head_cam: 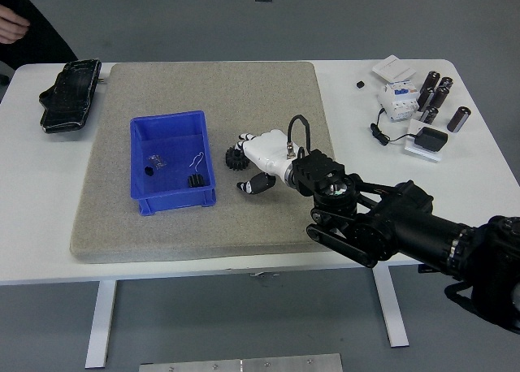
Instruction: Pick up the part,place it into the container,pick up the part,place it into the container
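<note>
A black gear [234, 157] lies on the grey mat [203, 96], just right of the blue bin [140, 162]. The bin holds a black clip [196, 180], a thin wire piece [197, 157] and a small clear part [154, 161]. My right hand [245, 161], white with black fingertips, reaches in from the lower right. Its fingers are spread around the gear's right side, fingers above it and thumb [253, 184] below. I cannot see a firm grasp. My left arm is out of view.
A black cracked device [69, 94] lies at the table's far left. Several black capacitors [435, 96], a white breaker [398, 100] and a black adapter [426, 140] sit at the far right. A person's hand [12, 23] shows at the top left corner.
</note>
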{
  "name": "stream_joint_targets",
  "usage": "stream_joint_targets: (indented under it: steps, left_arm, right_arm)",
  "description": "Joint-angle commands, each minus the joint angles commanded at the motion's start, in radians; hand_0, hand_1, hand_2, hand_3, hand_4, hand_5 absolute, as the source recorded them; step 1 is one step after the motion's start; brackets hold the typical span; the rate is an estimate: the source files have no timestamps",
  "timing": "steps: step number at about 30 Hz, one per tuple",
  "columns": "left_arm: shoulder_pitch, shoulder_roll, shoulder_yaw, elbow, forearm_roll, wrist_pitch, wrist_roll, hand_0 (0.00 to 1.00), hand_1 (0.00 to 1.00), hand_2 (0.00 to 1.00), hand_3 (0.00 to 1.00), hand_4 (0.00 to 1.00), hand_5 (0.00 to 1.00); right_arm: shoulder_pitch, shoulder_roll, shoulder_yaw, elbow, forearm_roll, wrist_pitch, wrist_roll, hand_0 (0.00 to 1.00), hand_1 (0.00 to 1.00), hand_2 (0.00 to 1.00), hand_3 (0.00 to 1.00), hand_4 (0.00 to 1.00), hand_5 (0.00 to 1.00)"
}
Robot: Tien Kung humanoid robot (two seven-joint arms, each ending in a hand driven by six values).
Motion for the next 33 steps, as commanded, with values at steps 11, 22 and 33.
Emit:
stream_joint_targets:
  steps: [11, 22, 33]
  left_arm:
    - [0.007, -0.005, 0.001, 0.000, -0.004, 0.000, -0.002, 0.668, 0.645, 0.641, 0.559, 0.696, 0.537]
    - [0.013, -0.010, -0.001, 0.000, -0.004, 0.001, -0.002, 0.668, 0.646, 0.641, 0.558, 0.696, 0.537]
    - [0.016, -0.014, 0.002, 0.000, -0.012, 0.002, -0.003, 0.668, 0.645, 0.641, 0.558, 0.697, 0.539]
  right_arm:
    - [-0.045, 0.000, 0.175, 0.077, -0.061, -0.014, 0.003, 0.536, 0.681, 0.891, 0.720, 0.751, 0.491]
    - [-0.133, -0.048, 0.375, 0.147, -0.140, -0.030, 0.013, 0.530, 0.672, 0.879, 0.842, 0.759, 0.473]
    - [-0.222, -0.123, 0.505, 0.205, -0.152, -0.026, 0.019, 0.524, 0.668, 0.877, 0.852, 0.769, 0.466]
